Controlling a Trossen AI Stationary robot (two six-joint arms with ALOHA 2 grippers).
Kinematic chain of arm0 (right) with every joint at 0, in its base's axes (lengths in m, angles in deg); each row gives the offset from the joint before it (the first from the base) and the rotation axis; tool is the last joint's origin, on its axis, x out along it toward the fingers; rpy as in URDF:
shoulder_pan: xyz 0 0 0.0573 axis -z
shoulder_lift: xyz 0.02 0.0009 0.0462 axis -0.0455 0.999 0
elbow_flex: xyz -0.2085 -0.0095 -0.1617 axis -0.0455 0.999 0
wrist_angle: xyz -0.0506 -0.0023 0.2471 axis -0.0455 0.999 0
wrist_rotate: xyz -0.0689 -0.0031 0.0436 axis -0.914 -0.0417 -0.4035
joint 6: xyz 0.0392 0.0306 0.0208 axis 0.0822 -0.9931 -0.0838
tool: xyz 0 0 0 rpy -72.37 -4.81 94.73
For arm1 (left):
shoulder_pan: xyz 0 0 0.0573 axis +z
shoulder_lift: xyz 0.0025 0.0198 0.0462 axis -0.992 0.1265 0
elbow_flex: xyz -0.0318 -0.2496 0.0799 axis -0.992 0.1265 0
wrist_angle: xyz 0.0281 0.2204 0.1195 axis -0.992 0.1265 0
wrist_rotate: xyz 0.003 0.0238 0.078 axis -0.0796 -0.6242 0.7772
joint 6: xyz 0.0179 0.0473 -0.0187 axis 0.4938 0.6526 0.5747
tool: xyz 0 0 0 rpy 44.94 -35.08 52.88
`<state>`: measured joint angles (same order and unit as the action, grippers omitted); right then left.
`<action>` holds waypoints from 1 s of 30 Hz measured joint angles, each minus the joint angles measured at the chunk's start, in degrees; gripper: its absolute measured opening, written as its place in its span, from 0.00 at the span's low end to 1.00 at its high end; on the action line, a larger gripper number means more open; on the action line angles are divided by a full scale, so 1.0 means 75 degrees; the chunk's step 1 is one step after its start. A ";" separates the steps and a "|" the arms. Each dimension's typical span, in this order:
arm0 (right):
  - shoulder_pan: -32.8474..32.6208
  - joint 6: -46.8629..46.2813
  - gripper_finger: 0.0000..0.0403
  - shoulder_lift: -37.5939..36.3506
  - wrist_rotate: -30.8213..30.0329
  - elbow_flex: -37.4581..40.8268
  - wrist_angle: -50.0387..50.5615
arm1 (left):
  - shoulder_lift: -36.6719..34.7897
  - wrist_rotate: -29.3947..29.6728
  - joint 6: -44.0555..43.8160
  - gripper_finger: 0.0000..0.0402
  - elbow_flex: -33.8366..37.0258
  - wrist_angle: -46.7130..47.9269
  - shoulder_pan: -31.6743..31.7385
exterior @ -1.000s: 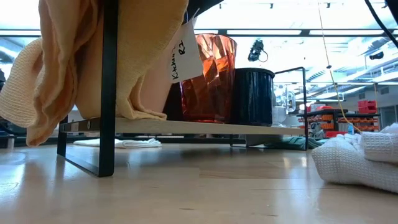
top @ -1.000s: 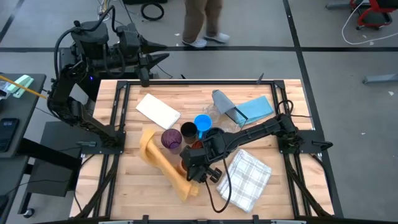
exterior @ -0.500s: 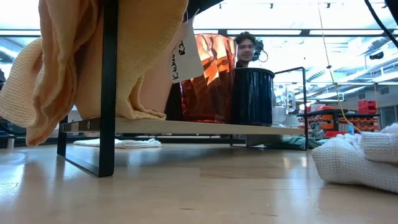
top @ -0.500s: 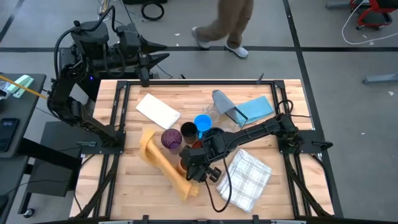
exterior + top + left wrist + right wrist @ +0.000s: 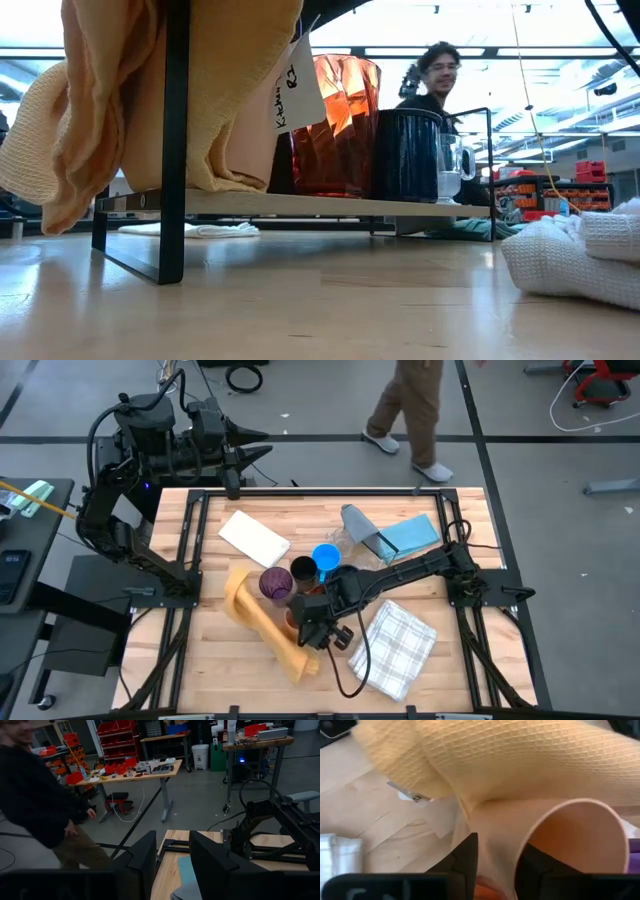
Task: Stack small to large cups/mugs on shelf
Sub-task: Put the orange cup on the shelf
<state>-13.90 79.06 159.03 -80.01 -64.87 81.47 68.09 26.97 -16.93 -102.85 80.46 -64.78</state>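
1. The shelf (image 5: 300, 204) lies under my right claw (image 5: 318, 630), with a yellow cloth (image 5: 262, 622) draped over the end beside the claw.
2. In the low view, the red-tinted cup (image 5: 335, 120), dark navy mug (image 5: 405, 155) and clear cup (image 5: 452, 165) stand side by side on the shelf. None sits inside another.
3. The orange cup (image 5: 570, 840) is right in front of the right claw's fingers, against the yellow cloth. The fingers are parted, so I read the cup as let go, not gripped.
4. The purple cup (image 5: 275, 582), black cup (image 5: 304, 572) and bright blue mug (image 5: 326, 557) stand in a row just beyond the claw, separate from each other.
5. My left claw (image 5: 172, 855) is parked off the table's far corner, fingers apart and empty.
6. My judgement: the cups are gathered at the shelf, but the small-to-large ordering or nesting is mostly undone.
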 joint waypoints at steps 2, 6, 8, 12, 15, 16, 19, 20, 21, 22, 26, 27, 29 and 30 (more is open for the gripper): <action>-0.0003 0.0020 0.28 0.0000 -0.0032 0.0000 -0.0139 | 0.0000 -0.0001 0.0000 0.32 -0.0001 0.0000 0.0000; -0.0023 0.0132 0.28 0.0003 -0.0031 0.0000 -0.0431 | 0.0000 0.0000 0.0000 0.31 -0.0001 0.0003 0.0000; -0.0020 0.0145 0.27 0.0003 -0.0032 0.0000 -0.0420 | 0.0000 0.0001 0.0000 0.31 -0.0001 0.0000 -0.0002; -0.0015 0.0208 0.25 0.0003 -0.0139 0.0000 -0.0416 | 0.0000 0.0001 0.0000 0.31 0.0001 0.0001 -0.0001; -0.0015 0.0256 0.26 0.0003 -0.0252 0.0000 -0.0385 | 0.0000 0.0000 0.0000 0.32 -0.0001 0.0001 -0.0002; -0.0015 0.0255 0.26 0.0003 -0.0257 0.0000 -0.0367 | 0.0000 0.0000 0.0000 0.32 -0.0001 0.0003 0.0000; -0.0015 0.0235 0.26 0.0003 -0.0256 0.0000 -0.0358 | 0.0000 -0.0002 0.0000 0.32 -0.0001 0.0003 0.0000; -0.0015 0.0233 0.26 0.0003 -0.0256 0.0000 -0.0356 | 0.0000 -0.0001 0.0001 0.32 -0.0001 0.0001 0.0000; -0.0015 0.0233 0.26 0.0003 -0.0256 0.0000 -0.0353 | 0.0000 0.0001 0.0000 0.32 -0.0001 0.0003 0.0000; -0.0007 0.0238 0.25 0.0003 -0.0256 0.0000 -0.0325 | 0.0000 -0.0002 0.0002 0.32 -0.0001 0.0003 0.0000; -0.0003 0.0403 0.16 0.0003 -0.0268 0.0000 -0.0146 | 0.0000 -0.0002 0.0000 0.30 -0.0001 0.0003 0.0000; -0.0007 0.0413 0.12 0.0003 -0.0304 0.0000 -0.0139 | 0.0000 -0.0002 0.0001 0.30 -0.0001 0.0002 0.0000; -0.0009 0.0432 0.04 0.0003 -0.0361 0.0002 -0.0152 | 0.0000 -0.0002 0.0003 0.31 0.0002 0.0000 0.0000; -0.0009 0.0424 0.03 0.0003 -0.0377 0.0000 -0.0175 | 0.0000 -0.0002 0.0003 0.31 -0.0001 0.0000 0.0000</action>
<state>-13.97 82.24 159.05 -82.84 -64.87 80.16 68.09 26.96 -16.91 -102.86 80.46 -64.78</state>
